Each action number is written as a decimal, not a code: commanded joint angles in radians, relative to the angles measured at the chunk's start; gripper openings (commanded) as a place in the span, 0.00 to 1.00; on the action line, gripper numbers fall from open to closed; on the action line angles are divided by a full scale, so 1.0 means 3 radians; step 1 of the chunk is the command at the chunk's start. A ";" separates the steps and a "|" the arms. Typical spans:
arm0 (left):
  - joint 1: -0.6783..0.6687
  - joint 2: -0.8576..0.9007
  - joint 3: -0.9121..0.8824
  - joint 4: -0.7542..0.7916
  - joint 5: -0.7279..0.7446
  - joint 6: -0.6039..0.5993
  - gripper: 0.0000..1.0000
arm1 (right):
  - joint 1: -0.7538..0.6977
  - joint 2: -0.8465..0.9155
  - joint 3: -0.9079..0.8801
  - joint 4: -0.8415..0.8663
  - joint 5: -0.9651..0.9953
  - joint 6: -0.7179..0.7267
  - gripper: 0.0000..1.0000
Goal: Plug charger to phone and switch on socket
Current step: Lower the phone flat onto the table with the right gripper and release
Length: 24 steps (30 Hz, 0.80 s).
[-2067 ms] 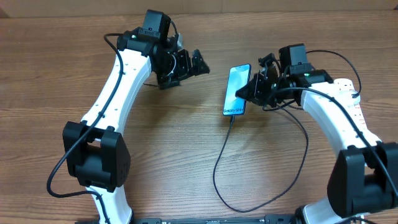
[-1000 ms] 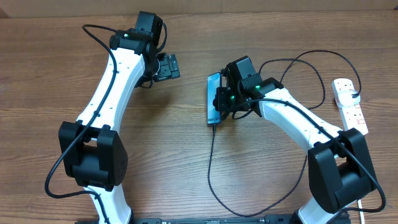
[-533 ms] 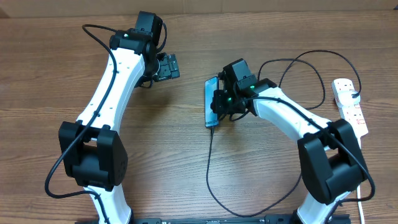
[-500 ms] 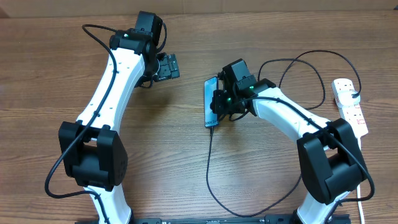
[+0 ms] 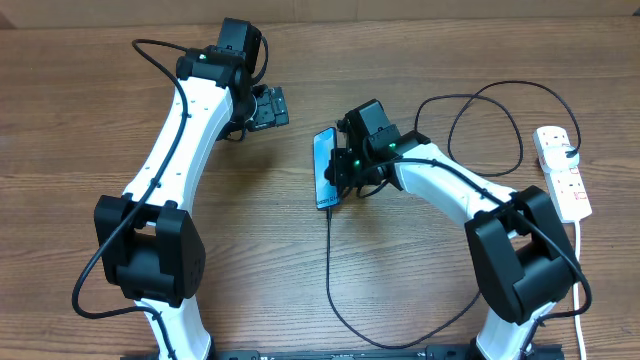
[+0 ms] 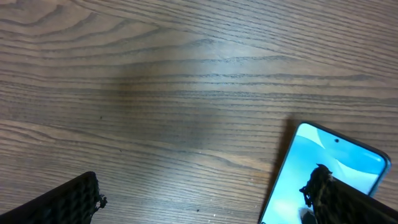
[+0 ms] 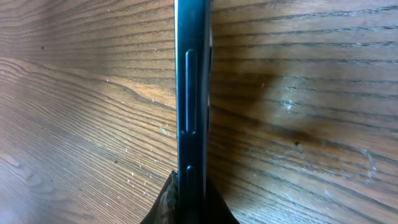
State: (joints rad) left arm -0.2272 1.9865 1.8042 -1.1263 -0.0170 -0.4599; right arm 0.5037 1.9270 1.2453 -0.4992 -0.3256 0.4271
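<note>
Charger (image 5: 327, 250) looks plugged into phone (image 5: 322, 165), mid-counter (image 5: 260, 250). Right tool (image 5: 341, 170) pinched together, tips against phone's edge; left tool (image 5: 270, 107) spread apart, empty. Next: open right tool, beside phone.

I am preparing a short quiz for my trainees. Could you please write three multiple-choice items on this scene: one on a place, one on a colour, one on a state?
1. Where on the table does the white power strip lie?
A. at its right side
B. at its left side
C. in its middle

2. What colour is the screen of the phone?
A. red
B. light blue
C. yellow

3. How is the left gripper?
A. shut on the phone
B. shut, holding nothing
C. open, holding nothing

Answers: 1 A, as the overhead view shows it near the right edge; 2 B, as the left wrist view shows a light blue screen; 3 C, as its fingers stand wide apart over bare wood.
</note>
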 commanded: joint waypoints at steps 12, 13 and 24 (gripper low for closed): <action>-0.0004 -0.0039 0.0017 0.0004 -0.0053 0.0062 1.00 | 0.0006 0.0200 0.0034 0.0066 0.0084 -0.0015 0.07; -0.0004 -0.0039 0.0017 0.0004 -0.0053 0.0062 1.00 | 0.0006 0.0219 0.0034 0.0066 0.0083 -0.0014 0.07; -0.0004 -0.0039 0.0017 0.0004 -0.0053 0.0062 1.00 | 0.0000 0.0271 0.0036 0.0104 0.0057 -0.0017 0.26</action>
State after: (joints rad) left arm -0.2272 1.9865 1.8042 -1.1263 -0.0200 -0.4599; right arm 0.5037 1.9968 1.2491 -0.4709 -0.3241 0.4290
